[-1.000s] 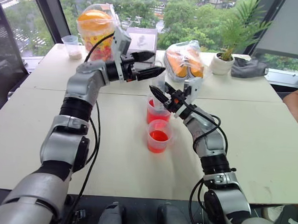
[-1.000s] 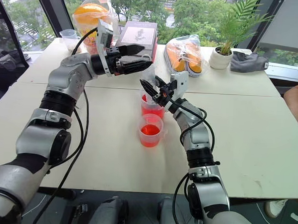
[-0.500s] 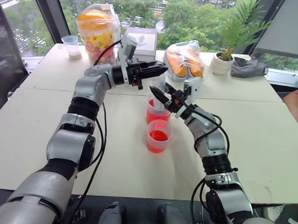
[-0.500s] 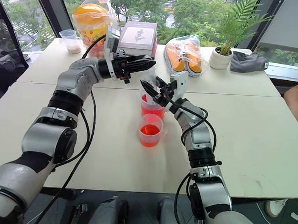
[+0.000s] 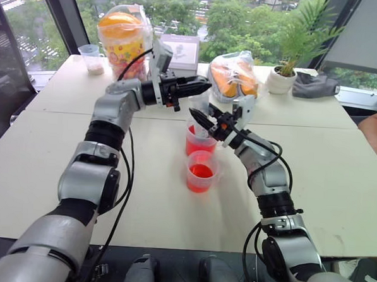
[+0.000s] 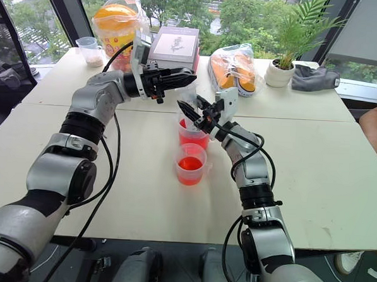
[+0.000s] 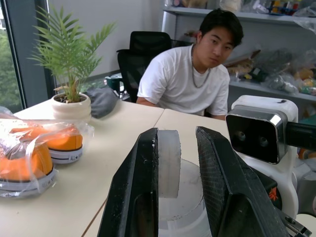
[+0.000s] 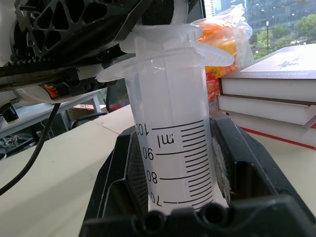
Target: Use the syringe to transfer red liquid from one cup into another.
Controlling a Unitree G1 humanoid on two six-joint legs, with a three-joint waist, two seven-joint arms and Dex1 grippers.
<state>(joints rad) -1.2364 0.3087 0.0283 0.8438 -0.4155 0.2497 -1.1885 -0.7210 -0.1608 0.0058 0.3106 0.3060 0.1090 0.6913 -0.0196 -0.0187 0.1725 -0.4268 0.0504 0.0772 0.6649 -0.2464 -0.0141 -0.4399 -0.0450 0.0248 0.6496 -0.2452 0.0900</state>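
Two red-tinted cups stand together on the pale table [image 5: 314, 160]. The nearer cup [image 5: 201, 171], with red liquid [image 5: 201, 171] pooled in its bottom, sits just below and on the near side of the right pincer [image 5: 199, 119]. The farther cup [image 5: 199, 139], also holding red liquid, stands directly beneath that pincer, touching or almost touching the nearer one.

The right pincer is clamped tight around the clear barrel of the syringe [image 8: 173, 148], which stands upright over the farther cup; the printed scale on the barrel shows between the black fingers [image 8: 247, 163] in the right wrist view. Just above it, the left pincer [image 5: 201, 86] reaches in from the left with its fingers [image 7: 136, 192] drawn close on either side of the white plunger top [image 7: 169, 163], touching it or very nearly so.

Beyond the left pincer lie a stack of books [image 5: 179, 51], a bagged orange-topped tub [image 5: 121, 36] and bagged orange shoes [image 5: 233, 75]. Farther out stand a small clear cup [image 5: 91, 58] and a potted palm [image 5: 282, 76]. A seated person in a white shirt [image 7: 190, 84] shows in the left wrist view.
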